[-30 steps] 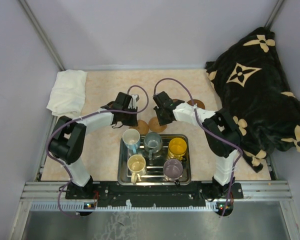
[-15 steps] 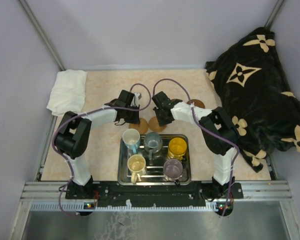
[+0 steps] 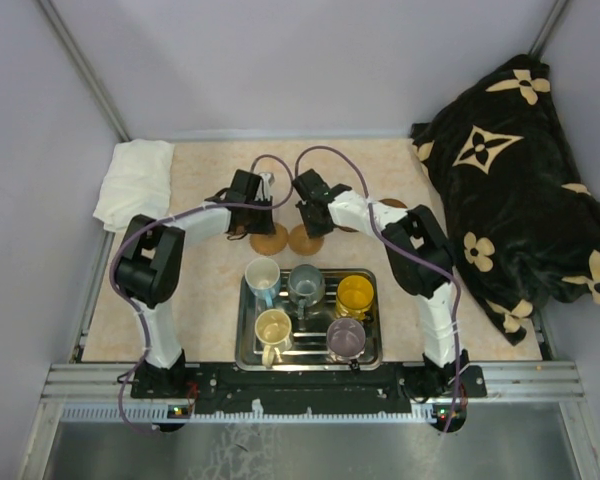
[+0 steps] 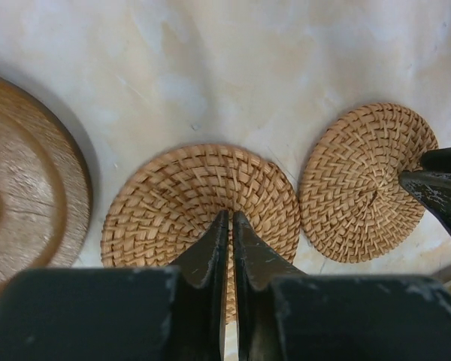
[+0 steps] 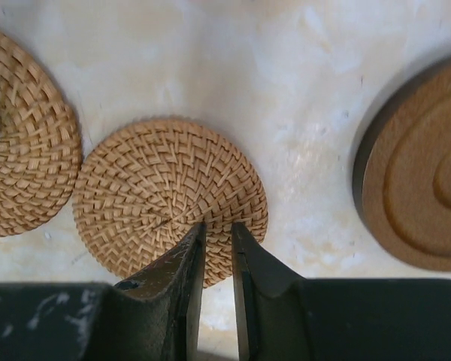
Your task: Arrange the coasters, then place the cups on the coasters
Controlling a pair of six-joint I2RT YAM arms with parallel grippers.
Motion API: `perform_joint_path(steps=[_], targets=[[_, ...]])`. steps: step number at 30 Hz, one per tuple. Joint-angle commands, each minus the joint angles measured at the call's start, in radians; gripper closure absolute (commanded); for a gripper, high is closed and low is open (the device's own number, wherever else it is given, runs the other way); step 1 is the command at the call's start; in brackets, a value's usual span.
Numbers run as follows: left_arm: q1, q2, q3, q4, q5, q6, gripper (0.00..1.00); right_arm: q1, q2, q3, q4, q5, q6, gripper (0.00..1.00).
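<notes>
Two woven tan coasters lie side by side just beyond the steel tray. My left gripper is shut, with its tips resting on the left woven coaster. My right gripper has its tips on the other woven coaster, jaws a narrow gap apart and nothing between them. A darker wooden coaster lies left of the pair and another to their right. The cups stand in the tray: white-blue, grey-blue, orange-yellow, cream, purple-grey.
A folded white cloth lies at the far left corner. A black blanket with cream flowers covers the table's right side. Both arms' purple cables loop above the grippers.
Both grippers have moved away from the tray and slightly left. The two woven coasters under their tips have slid with them.
</notes>
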Motion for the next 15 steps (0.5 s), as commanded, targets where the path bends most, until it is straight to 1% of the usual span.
perform_joint_path(steps=[1,10,15], targets=[[0.015,0.065,0.046,-0.014,-0.014,0.018,0.89,-0.018,0.108,0.081,0.048,-0.02,-0.014,0.79],[0.042,0.146,0.139,0.008,0.015,0.012,0.89,-0.098,0.175,0.188,0.03,-0.021,0.0,0.79],[0.049,0.177,0.182,0.006,0.017,0.006,0.88,-0.121,0.205,0.242,0.017,0.017,-0.018,0.79]])
